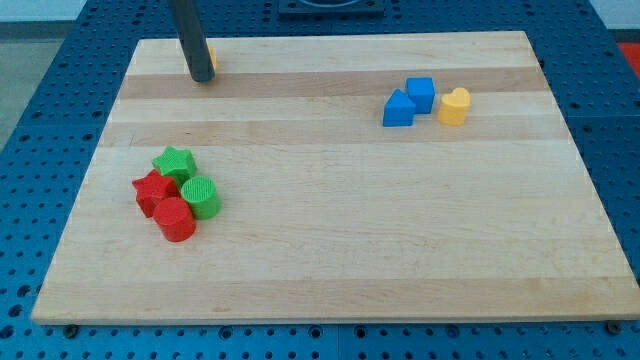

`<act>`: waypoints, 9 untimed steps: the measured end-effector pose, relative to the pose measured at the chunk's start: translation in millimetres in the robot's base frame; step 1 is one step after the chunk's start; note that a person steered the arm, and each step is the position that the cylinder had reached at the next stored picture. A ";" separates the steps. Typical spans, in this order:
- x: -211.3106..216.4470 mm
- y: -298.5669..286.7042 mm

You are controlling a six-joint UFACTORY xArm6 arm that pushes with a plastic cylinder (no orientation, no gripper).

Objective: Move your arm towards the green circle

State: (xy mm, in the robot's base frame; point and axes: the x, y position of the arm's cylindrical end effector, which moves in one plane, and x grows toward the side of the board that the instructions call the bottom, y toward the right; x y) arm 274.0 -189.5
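One green circle (201,197) low on worktop (340,270), view's left, touching red circle (175,219), red star (153,191), green star (174,162). Well apart: blue cube (420,94), blue triangle (398,109), yellow heart (455,105) at upper right. My tip (202,76) near top left, beside partly hidden yellow block (213,57). No fingers, only a rod. Approach step, barely begun; next likely straight toward view's bottom, skirting green star.

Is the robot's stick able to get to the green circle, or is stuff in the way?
Probably yes. My tip is near the view's top, the green circle almost straight below it. Bare board lies between; only the green star sits close to that path, on its left.
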 end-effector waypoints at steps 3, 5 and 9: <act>-6.8 38.8; -24.8 38.8; -21.5 -17.5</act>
State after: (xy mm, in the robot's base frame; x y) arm 252.5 -207.0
